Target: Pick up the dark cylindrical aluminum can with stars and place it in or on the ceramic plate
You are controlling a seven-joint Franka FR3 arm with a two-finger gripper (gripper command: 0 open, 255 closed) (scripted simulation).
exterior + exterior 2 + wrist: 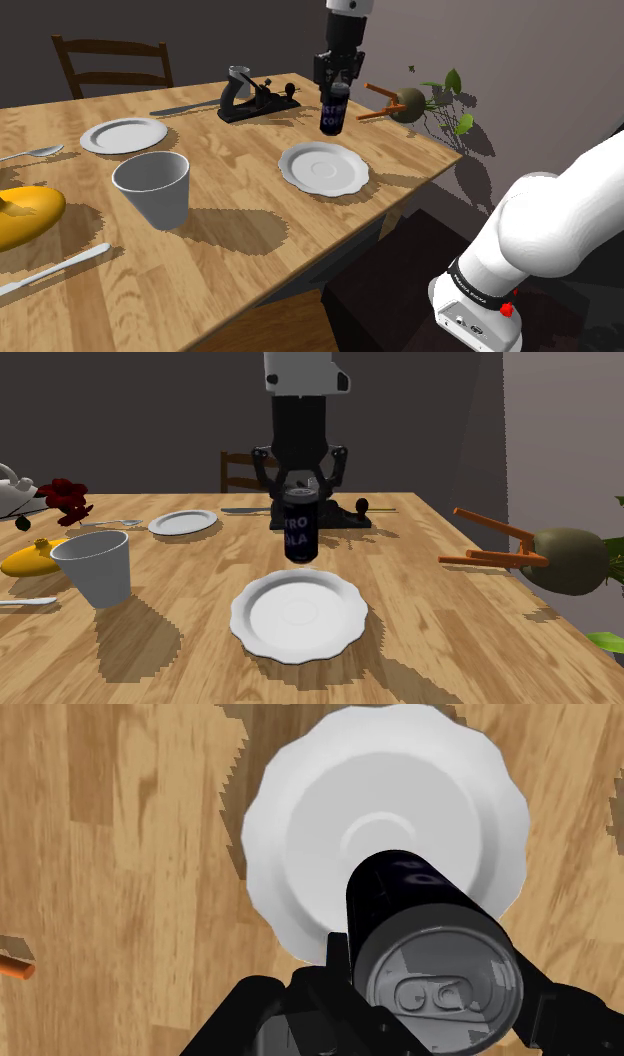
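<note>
Tool (301,492) clamped on dark can (300,534), upright by plate (242,617) rim; other things on table around.

White letters on the dark can (300,534) read "TRO" above "OLA", both lines cut off at the can's 9 o'clock edge. Print on the arm's white base (472,300) is unreadable.

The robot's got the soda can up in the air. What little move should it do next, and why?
Probably carry the can over the middle of the scalloped white plate before lowering it. The hand is shut on the can, which hangs clear of the wooden table, and in the second exterior view it seems above the plate's far rim, not its middle.
</note>
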